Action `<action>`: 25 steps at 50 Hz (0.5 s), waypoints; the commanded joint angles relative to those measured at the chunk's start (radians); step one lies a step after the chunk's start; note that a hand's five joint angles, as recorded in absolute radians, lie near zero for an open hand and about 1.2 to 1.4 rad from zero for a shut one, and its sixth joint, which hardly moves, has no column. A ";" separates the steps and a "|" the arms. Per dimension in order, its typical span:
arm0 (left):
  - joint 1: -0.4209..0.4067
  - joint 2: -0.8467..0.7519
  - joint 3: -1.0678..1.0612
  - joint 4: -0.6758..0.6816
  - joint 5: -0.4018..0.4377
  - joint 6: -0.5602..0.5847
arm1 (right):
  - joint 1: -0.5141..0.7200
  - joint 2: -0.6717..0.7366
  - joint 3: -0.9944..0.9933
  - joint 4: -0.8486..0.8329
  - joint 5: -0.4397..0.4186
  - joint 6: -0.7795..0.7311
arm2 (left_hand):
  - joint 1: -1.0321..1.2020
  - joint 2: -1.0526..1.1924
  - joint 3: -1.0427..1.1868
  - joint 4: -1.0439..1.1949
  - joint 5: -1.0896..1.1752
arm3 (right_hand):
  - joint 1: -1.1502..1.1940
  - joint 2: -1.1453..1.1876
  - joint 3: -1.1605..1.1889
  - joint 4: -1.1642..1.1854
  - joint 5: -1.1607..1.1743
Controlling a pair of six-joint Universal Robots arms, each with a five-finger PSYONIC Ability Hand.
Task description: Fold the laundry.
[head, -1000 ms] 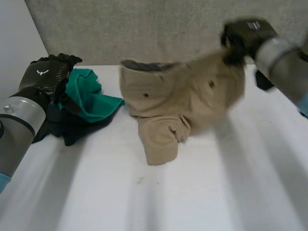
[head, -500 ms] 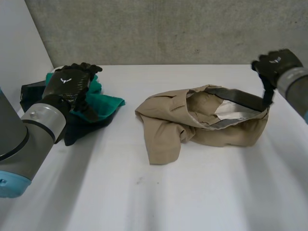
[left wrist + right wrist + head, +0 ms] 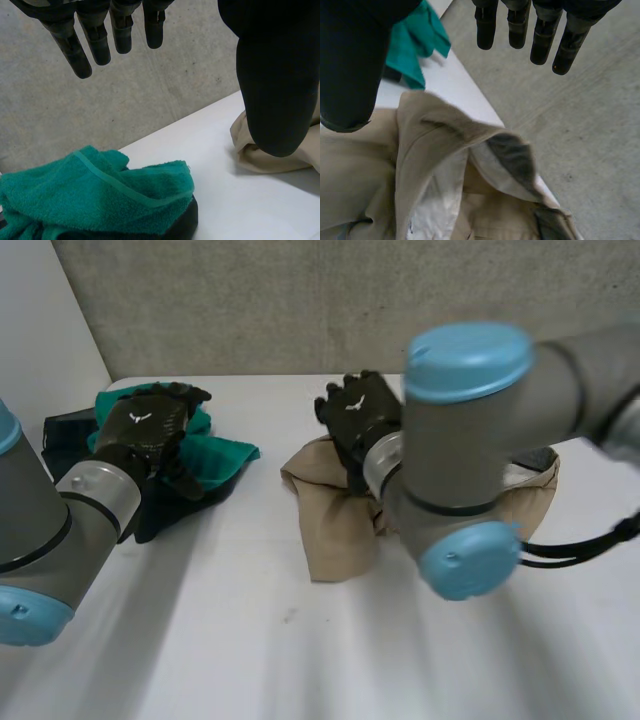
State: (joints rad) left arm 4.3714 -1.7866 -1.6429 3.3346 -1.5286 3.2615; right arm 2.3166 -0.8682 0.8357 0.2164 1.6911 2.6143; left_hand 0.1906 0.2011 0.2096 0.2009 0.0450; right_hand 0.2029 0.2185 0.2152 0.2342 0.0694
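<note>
- Khaki garment (image 3: 335, 540) lies crumpled in the middle of the white table (image 3: 300, 660); I judge nothing is folded yet.
- My right hand (image 3: 358, 418) hovers over it, fingers straight, thumb spread away, holding nothing.
- My left hand (image 3: 148, 428) hangs above the green towel (image 3: 222, 455) and dark cloth (image 3: 165, 512), equally spread and empty.
- All the folding is left to do.

**Cloth items — three in all.** One tan garment (image 3: 335, 535) lies under the fingers of the right hand (image 3: 358, 420). One green towel (image 3: 220, 453) lies below the fingertips of the left hand (image 3: 150, 425). One black cloth (image 3: 170, 512) lies beneath that towel, on the palm side of the same fingers.

**Hands — two.** There is one on the left arm (image 3: 40, 530) and one on the right arm (image 3: 470, 440), each with straight fingers holding nothing.

**Surfaces.** There is one white table (image 3: 300, 640) and one grey wall (image 3: 300, 300).
</note>
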 commanded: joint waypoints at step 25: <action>-0.010 -0.004 0.020 -0.010 0.001 -0.189 | 0.001 -0.072 -0.250 -0.017 0.009 -0.125 | -0.001 -0.011 -0.020 -0.011 -0.029 | 1.193 1.178 1.181 1.162 1.152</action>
State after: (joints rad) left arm 4.3654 -1.7847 -1.6563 3.3342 -1.5304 3.2159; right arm 2.3228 -0.7531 0.5277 0.1948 1.7933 2.3854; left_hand 0.1905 0.2012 0.2096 0.2009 0.0450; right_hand 0.9908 1.1787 1.1758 1.1878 0.9801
